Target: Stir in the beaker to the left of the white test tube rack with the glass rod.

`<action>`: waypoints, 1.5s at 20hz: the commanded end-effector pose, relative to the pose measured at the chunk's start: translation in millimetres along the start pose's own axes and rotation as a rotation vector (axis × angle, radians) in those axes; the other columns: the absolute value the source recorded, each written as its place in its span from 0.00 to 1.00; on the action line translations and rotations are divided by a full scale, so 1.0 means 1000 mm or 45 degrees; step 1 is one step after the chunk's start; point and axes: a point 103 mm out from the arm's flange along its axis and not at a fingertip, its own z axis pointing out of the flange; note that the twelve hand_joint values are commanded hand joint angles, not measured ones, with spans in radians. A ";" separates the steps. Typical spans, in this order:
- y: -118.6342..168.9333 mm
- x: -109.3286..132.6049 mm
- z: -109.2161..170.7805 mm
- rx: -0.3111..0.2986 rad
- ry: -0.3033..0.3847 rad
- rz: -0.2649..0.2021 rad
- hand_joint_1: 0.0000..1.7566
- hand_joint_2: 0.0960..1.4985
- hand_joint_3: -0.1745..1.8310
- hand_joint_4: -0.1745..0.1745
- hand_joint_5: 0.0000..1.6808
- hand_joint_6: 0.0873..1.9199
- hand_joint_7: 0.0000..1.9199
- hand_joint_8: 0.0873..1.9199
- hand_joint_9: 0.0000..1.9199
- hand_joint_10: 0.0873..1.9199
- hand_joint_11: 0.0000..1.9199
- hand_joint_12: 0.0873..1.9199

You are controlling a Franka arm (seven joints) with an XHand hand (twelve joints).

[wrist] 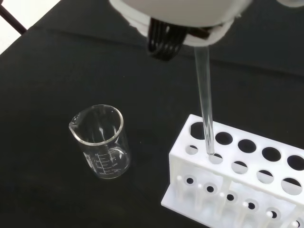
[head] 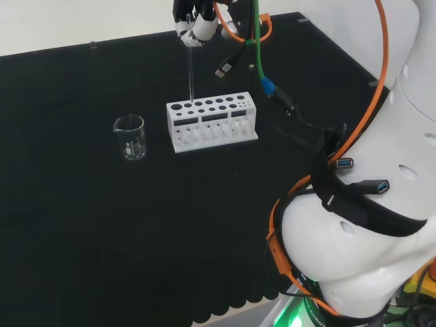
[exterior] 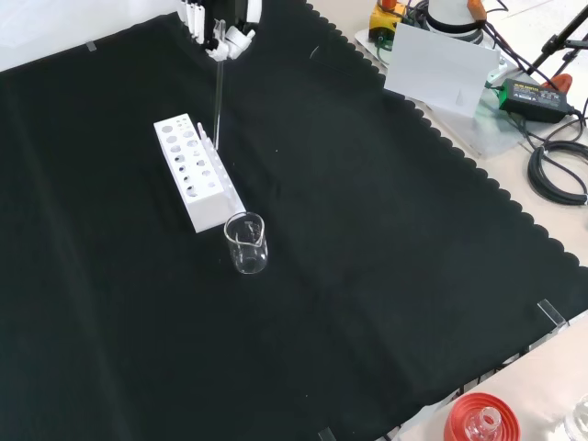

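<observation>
Hand [head: 193, 27] at the head view's top edge, fingers curled round the upper end of the glass rod [head: 191, 75], which hangs upright beneath it. Rod's lower end is at the top of the white test tube rack [head: 212, 123], over the end nearest the beaker; in the wrist view the tip sits at one of the end holes, though whether it is inside the hole or just above it cannot be told.

Beaker [head: 130, 137] stands upright on the black cloth [head: 82, 225], to the left of the rack in the head view, near it but apart. Clear glass, spout at the rim, graduation marks on the wall; whether it holds liquid cannot be told.

Front view: hand comes in from the top, rod runs down towards the rack, beaker just beside the rack's near end. Red ribbed ring [exterior: 481, 418] sits off the cloth at the lower right edge.
</observation>
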 end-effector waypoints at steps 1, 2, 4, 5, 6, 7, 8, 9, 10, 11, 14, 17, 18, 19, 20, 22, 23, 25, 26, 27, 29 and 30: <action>0.001 0.003 0.000 0.009 -0.013 -0.002 0.75 0.39 0.47 0.00 0.65 0.40 0.66 0.46 0.84 0.29 0.79 0.34; 0.001 0.003 0.000 0.010 -0.013 -0.002 0.75 0.39 0.47 0.00 0.65 0.40 0.66 0.46 0.84 0.29 0.79 0.34; 0.000 0.002 0.000 0.011 -0.006 -0.002 0.75 0.39 0.47 0.00 0.65 0.40 0.66 0.46 0.84 0.29 0.79 0.34; -0.001 0.002 0.000 0.011 -0.004 -0.002 0.75 0.39 0.47 0.00 0.65 0.40 0.66 0.46 0.84 0.29 0.79 0.34; 0.000 0.003 0.000 0.014 -0.007 -0.002 0.75 0.39 0.47 0.00 0.65 0.40 0.66 0.46 0.84 0.29 0.79 0.34; 0.001 0.004 0.000 0.013 -0.004 -0.003 0.75 0.39 0.47 0.00 0.65 0.40 0.66 0.46 0.84 0.29 0.79 0.34; 0.002 0.004 0.000 0.014 0.000 -0.005 0.75 0.39 0.47 0.00 0.66 0.40 0.67 0.46 0.84 0.29 0.79 0.34; 0.003 0.006 0.000 0.015 -0.001 -0.009 0.75 0.39 0.47 0.00 0.66 0.40 0.67 0.46 0.84 0.29 0.79 0.34; 0.004 0.009 -0.001 0.016 0.000 -0.016 0.75 0.39 0.47 0.00 0.66 0.39 0.67 0.46 0.84 0.29 0.79 0.34; 0.007 0.013 -0.001 0.017 0.000 -0.025 0.75 0.39 0.47 0.00 0.66 0.39 0.67 0.46 0.84 0.29 0.79 0.34; 0.017 0.025 -0.004 0.022 0.008 -0.055 0.75 0.39 0.47 0.00 0.66 0.39 0.67 0.46 0.84 0.29 0.79 0.34; 0.027 0.042 -0.006 0.025 0.000 -0.095 0.75 0.39 0.47 0.00 0.66 0.39 0.67 0.46 0.84 0.29 0.79 0.34; 0.032 0.048 -0.007 0.026 0.003 -0.111 0.75 0.39 0.47 0.00 0.66 0.39 0.67 0.46 0.84 0.29 0.79 0.34; 0.035 0.054 -0.007 0.024 0.005 -0.126 0.75 0.39 0.47 0.00 0.66 0.39 0.67 0.46 0.84 0.29 0.79 0.34; 0.040 0.059 -0.007 0.019 0.013 -0.144 0.75 0.39 0.47 0.00 0.66 0.39 0.67 0.46 0.84 0.29 0.79 0.34; 0.048 0.070 -0.006 0.018 0.024 -0.185 0.75 0.39 0.47 0.00 0.66 0.39 0.67 0.46 0.84 0.29 0.79 0.34; 0.051 0.075 -0.006 0.017 0.029 -0.204 0.75 0.39 0.47 0.00 0.66 0.39 0.67 0.46 0.84 0.29 0.79 0.34; 0.059 0.087 -0.007 0.013 0.025 -0.244 0.75 0.39 0.47 0.00 0.66 0.39 0.67 0.46 0.84 0.29 0.79 0.34; 0.062 0.092 -0.008 0.013 0.021 -0.264 0.75 0.39 0.47 0.00 0.66 0.39 0.67 0.46 0.84 0.29 0.79 0.34; 0.066 0.098 -0.008 0.012 0.016 -0.279 0.75 0.39 0.47 0.00 0.66 0.39 0.67 0.46 0.84 0.29 0.79 0.34; 0.072 0.107 -0.006 0.016 0.005 -0.304 0.75 0.39 0.47 0.00 0.66 0.39 0.67 0.46 0.84 0.28 0.79 0.34; 0.075 0.112 -0.005 0.020 -0.002 -0.319 0.75 0.39 0.47 0.00 0.66 0.39 0.67 0.46 0.84 0.28 0.79 0.34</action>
